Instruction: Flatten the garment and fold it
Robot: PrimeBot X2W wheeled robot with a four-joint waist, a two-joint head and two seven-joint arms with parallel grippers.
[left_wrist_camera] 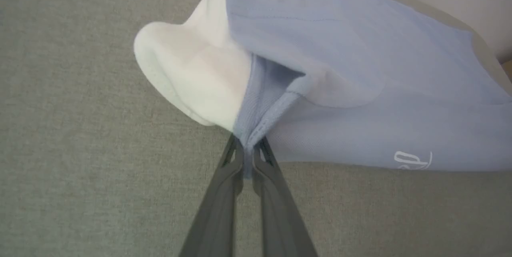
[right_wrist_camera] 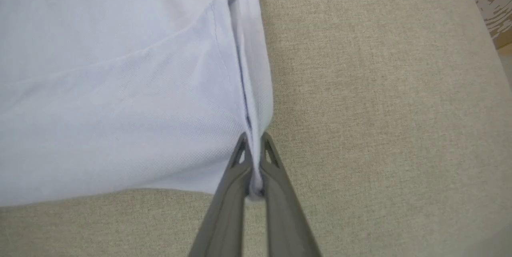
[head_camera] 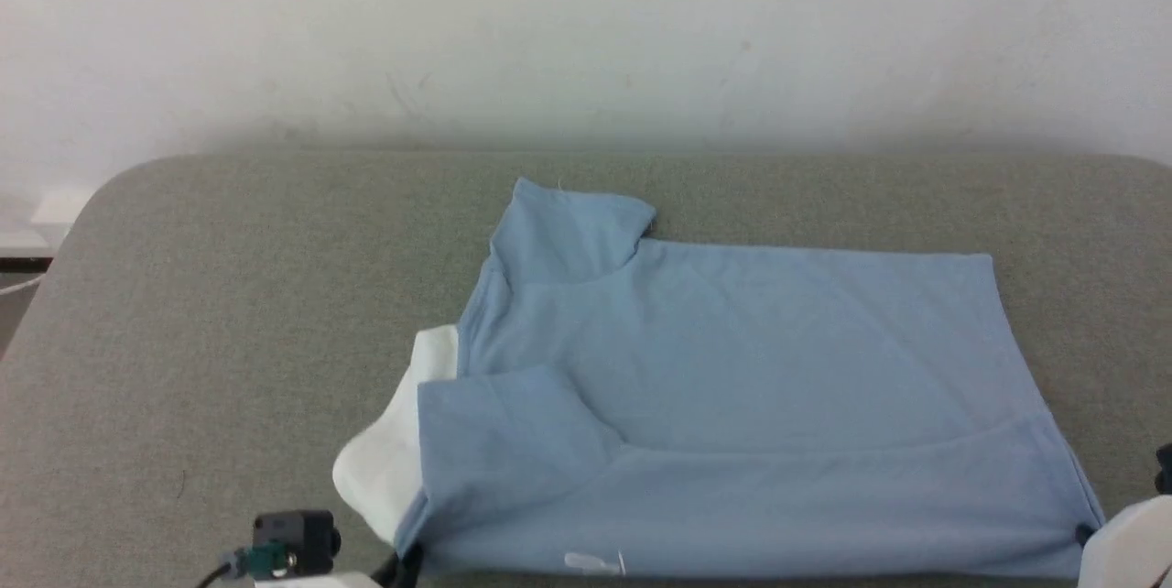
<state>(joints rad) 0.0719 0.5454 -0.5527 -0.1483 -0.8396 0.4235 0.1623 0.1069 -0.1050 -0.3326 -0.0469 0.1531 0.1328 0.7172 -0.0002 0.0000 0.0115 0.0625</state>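
The garment [head_camera: 732, 386], a light blue T-shirt with a white part [head_camera: 389, 460] at its left end, lies spread on the grey-green table, only the near sleeve folded onto the body and a small white logo [head_camera: 595, 562] at the near edge. My left gripper [left_wrist_camera: 248, 149] is shut on the garment's [left_wrist_camera: 360, 89] near left corner, where blue meets white [left_wrist_camera: 192, 69]. My right gripper [right_wrist_camera: 254, 145] is shut on the garment's [right_wrist_camera: 120, 89] near right corner, cloth pinched between its dark fingers [right_wrist_camera: 228, 209]. In the head view the left gripper [head_camera: 407, 562] and right gripper [head_camera: 1085, 533] barely peek in at those corners.
The padded table [head_camera: 229, 313] has a rounded far left corner and bare fabric around the shirt. A pale wall [head_camera: 586, 38] rises behind it. The table's right edge [right_wrist_camera: 480, 49] drops off near a patterned floor patch.
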